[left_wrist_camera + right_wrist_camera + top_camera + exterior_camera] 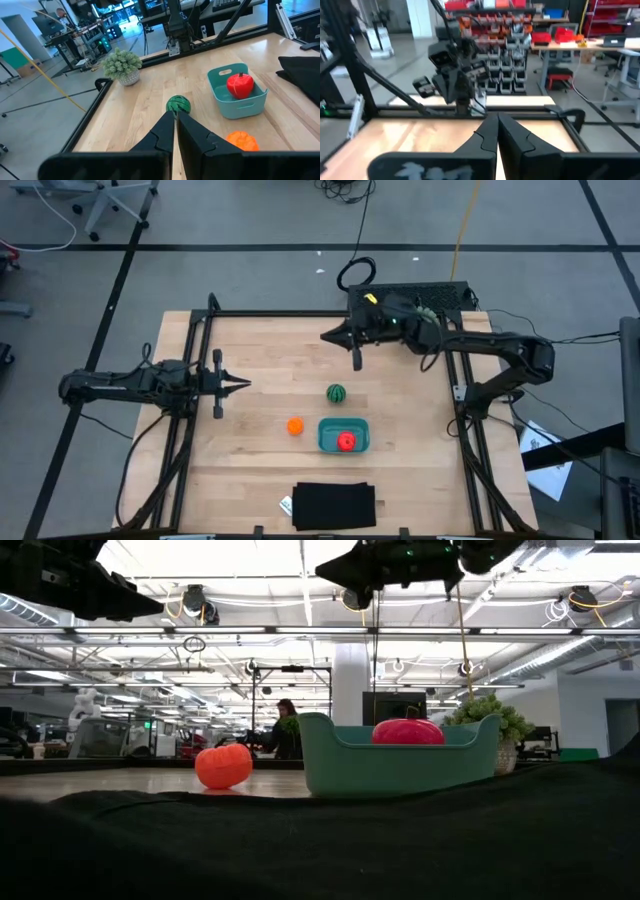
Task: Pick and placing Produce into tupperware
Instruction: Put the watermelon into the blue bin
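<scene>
Two pieces, watermelon (336, 393) and orange (295, 425), lie loose at frame centre beside the tupperware (326, 437); tomato (346, 442) is inside. Both grippers, left (243, 383) and right (327, 336), are clenched; round pieces could be knocked rolling.

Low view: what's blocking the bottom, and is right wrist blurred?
Low view: the black mat fills the foreground as a dark mass, ceiling lights glaring behind the tupperware. Right wrist view: soft in the background, its closed right pincer sharp.
</scene>
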`<state>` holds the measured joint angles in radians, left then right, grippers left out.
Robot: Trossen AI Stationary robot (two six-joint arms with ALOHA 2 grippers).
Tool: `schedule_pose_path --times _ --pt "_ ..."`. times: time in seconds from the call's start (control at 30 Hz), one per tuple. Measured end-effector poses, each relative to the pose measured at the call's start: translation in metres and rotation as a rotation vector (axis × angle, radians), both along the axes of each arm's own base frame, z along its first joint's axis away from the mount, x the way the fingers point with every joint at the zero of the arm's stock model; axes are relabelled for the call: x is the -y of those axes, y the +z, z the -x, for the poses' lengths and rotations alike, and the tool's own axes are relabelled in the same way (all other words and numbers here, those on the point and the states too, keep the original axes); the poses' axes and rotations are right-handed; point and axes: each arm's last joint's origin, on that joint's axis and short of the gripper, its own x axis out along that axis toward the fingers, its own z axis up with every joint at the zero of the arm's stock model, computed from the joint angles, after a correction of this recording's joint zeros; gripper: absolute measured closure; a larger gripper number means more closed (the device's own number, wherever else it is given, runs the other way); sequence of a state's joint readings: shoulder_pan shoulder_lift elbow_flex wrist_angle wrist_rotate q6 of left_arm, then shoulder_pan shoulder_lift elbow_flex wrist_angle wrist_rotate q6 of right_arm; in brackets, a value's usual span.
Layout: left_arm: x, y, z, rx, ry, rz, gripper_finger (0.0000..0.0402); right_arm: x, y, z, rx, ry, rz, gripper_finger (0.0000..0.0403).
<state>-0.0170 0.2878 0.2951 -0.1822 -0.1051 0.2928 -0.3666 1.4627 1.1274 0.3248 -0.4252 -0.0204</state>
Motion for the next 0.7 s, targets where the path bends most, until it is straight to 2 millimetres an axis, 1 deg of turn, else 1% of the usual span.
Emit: schedule_pose_path --times 0.2,0.3,0.57,0.7 --pt "0.0 0.0 0.0 -0.002 0.0 0.0 0.0376 0.008 0.014 0.001 -0.111 -0.014 0.009 0.0403" --pt "0.0 0.0 0.0 -0.003 -0.001 -0.007 0.0376 0.009 0.017 0.002 -0.156 -0.011 0.017 0.0403" --pt "0.0 0.0 0.0 -0.003 -0.002 -0.012 0.0376 0.007 0.003 0.005 -0.297 0.013 0.039 0.0402" --pt "0.0 0.0 0.0 -0.003 -0.002 -0.012 0.0376 0.007 -0.004 0.004 -0.345 0.018 0.042 0.0385"
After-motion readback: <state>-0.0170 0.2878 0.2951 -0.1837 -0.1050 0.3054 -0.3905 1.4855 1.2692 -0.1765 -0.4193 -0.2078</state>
